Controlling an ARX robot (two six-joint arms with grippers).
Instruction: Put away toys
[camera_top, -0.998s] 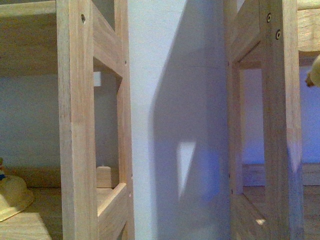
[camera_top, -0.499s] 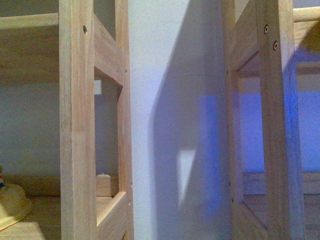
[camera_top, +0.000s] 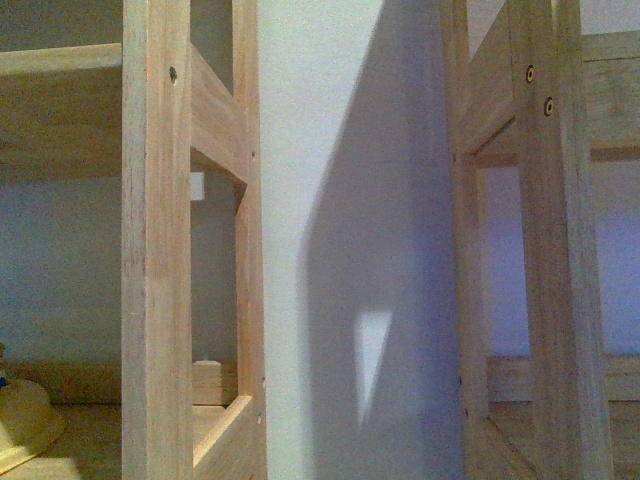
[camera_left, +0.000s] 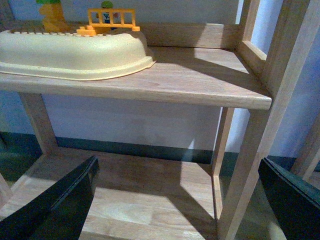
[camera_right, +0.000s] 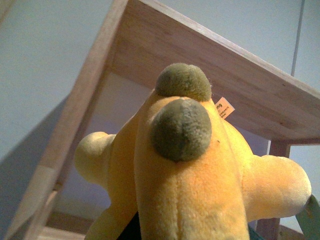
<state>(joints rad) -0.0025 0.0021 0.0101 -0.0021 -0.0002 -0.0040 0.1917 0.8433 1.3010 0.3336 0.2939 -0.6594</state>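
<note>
Two light wooden shelf units, white wall between them. Left shelf unit (camera_top: 155, 260): its lower board carries a cream plastic base (camera_left: 75, 50), studded along its top edge, sitting near the board's front edge. Orange toy fence (camera_left: 111, 19) stands at the base's back. Board (camera_left: 125, 195) below it is bare wood. Right shelf unit (camera_top: 545, 260): contents not visible.

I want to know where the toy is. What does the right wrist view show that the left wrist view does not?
Only the right wrist view shows the orange-yellow plush animal, filling the frame beneath a wooden board. Only the left wrist view shows the open left gripper, a cream tray and a yellow toy fence. Both show pale wooden shelving.
</note>
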